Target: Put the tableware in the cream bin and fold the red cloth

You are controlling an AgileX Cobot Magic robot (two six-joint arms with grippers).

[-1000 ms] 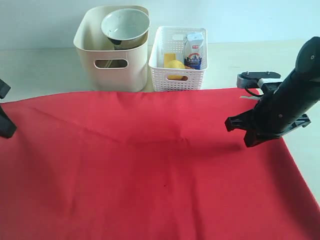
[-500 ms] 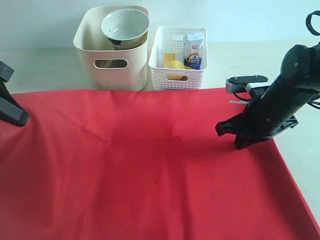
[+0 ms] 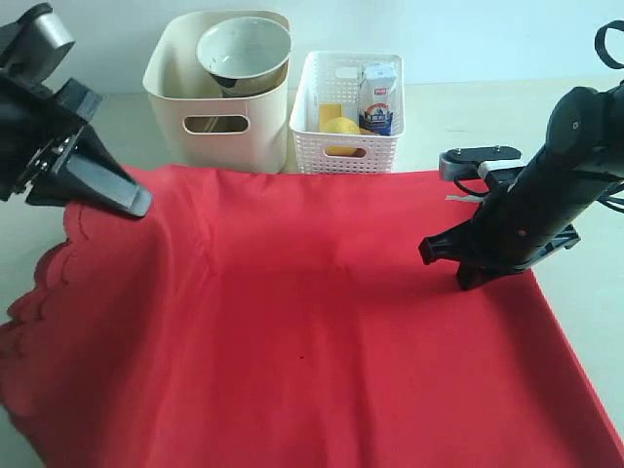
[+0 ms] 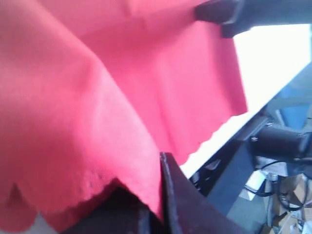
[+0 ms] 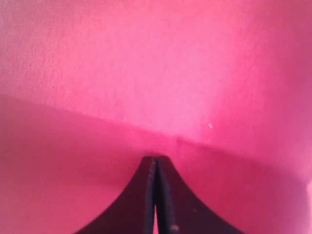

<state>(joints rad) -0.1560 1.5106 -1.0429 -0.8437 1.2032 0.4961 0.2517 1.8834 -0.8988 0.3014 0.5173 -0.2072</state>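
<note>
While the red cloth (image 3: 322,322) is lying spread over most of the worktop (image 3: 468,117), the left gripper (image 3: 136,205) is holding up a part of it near the worktop's far left corner. Its jaws are closing on the fabric, and in the left wrist view the cloth is hanging in a slope from the dark fingers (image 4: 170,195). Below that raised part, the scalloped edge is curling along the left edge of the worktop and showing its wavy outline. Toward the far right corner of the cloth, the right gripper (image 5: 156,163) is sitting low with its jaws pressed together and no gap showing. Its tips are touching the fabric at a crease, and whether any cloth is pinched between them I cannot tell. Along the far edge of the worktop, left of the middle, the cream bin (image 3: 219,136) is standing upright just beyond the cloth's far edge. The white round bowl (image 3: 244,49) is resting tilted in the bin's top, its rim leaning above the wall. Just beside the bin on its right, a white perforated basket (image 3: 346,156) is holding a lemon (image 3: 341,125) and a milk carton (image 3: 378,97).
</note>
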